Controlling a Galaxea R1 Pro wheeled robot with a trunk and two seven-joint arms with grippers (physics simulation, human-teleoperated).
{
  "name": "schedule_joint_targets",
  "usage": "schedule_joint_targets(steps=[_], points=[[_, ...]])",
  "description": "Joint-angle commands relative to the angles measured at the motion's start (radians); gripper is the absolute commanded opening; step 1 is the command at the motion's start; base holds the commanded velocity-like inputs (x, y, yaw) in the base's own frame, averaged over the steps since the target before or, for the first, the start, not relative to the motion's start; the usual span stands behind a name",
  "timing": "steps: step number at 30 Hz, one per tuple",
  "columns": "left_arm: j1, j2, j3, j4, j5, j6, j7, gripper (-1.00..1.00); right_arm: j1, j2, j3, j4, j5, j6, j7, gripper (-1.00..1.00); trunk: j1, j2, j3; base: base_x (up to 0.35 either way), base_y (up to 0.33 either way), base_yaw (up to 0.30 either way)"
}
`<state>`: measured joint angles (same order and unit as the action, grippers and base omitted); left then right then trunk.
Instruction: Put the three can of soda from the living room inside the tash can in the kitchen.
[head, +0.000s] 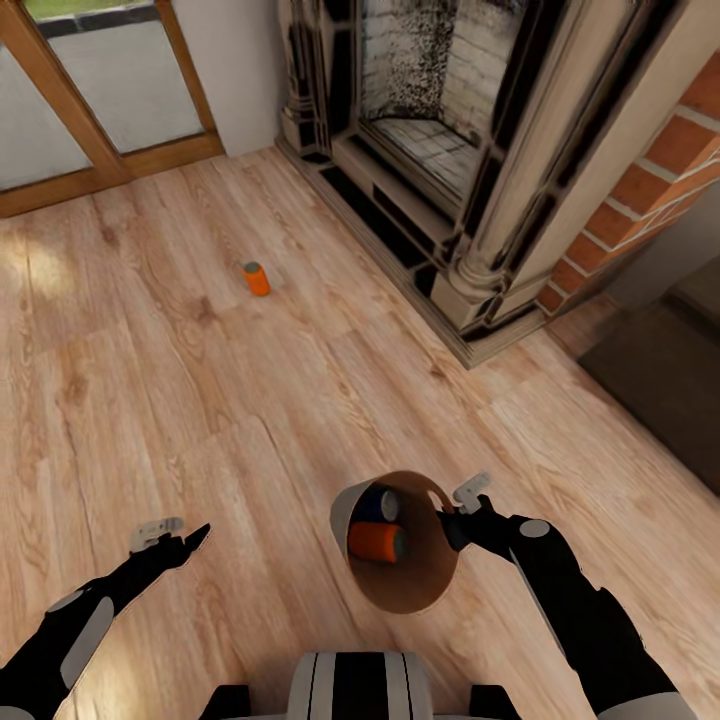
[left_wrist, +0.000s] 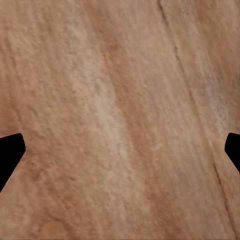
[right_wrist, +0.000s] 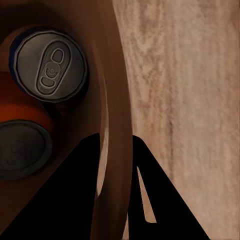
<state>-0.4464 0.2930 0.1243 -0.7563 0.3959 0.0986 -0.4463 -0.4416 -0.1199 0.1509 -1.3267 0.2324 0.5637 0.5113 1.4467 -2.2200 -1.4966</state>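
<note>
Left tool (head: 185, 540), spread and empty above the floor (head: 150, 400), is the arm free for the last orange can (head: 257, 278), lying well ahead toward the glass doors, while the right tool (head: 452, 512) pinches the bin's (head: 342, 512) rim with two cans inside.

The floor (head: 200, 400) is light wood planking, its grain running from about five o'clock toward eleven o'clock in the head view, and up close in the left wrist view it shows only bare streaked boards (left_wrist: 120, 120). One orange can (head: 257, 278) stands on it alone at about eleven o'clock, well apart from everything else. The fireplace (head: 450, 180) rests on the floor at one o'clock, and a dark cabinet (head: 670, 380) at three o'clock.
</note>
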Motion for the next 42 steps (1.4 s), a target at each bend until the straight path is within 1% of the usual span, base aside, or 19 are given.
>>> schedule_joint_targets(steps=[1, 12, 31, 35, 42], points=[[0.0, 0.0, 0.0, 0.001, 0.0, 0.0, 0.0, 1.0, 0.0, 0.001, 0.001, 0.0, -0.019, 0.005, 0.004, -1.0, 0.0, 0.0, 0.0, 0.243, 0.245, 0.0], [0.0, 0.003, 0.0, 0.002, 0.0, -0.001, 0.0, 1.0, 0.0, 0.002, 0.002, 0.005, -0.018, 0.005, 0.004, -1.0, 0.0, 0.0, 0.0, 0.267, 0.223, 0.0], [0.0, 0.0, 0.0, 0.002, 0.0, -0.002, -0.002, 1.0, 0.0, 0.005, 0.003, 0.011, -0.019, 0.005, 0.0, -1.0, 0.0, 0.0, 0.0, 0.276, 0.213, 0.0], [0.0, -0.002, 0.0, 0.002, 0.0, -0.002, -0.021, 1.0, 0.0, 0.006, 0.005, 0.011, -0.019, 0.005, 0.0, -1.0, 0.0, 0.0, 0.0, 0.289, 0.186, 0.0], [0.0, -0.003, 0.0, 0.002, 0.0, -0.002, -0.024, 1.0, 0.0, 0.006, 0.005, 0.011, -0.022, 0.005, 0.0, -1.0, 0.0, 0.0, 0.0, 0.29, 0.192, -0.003]])
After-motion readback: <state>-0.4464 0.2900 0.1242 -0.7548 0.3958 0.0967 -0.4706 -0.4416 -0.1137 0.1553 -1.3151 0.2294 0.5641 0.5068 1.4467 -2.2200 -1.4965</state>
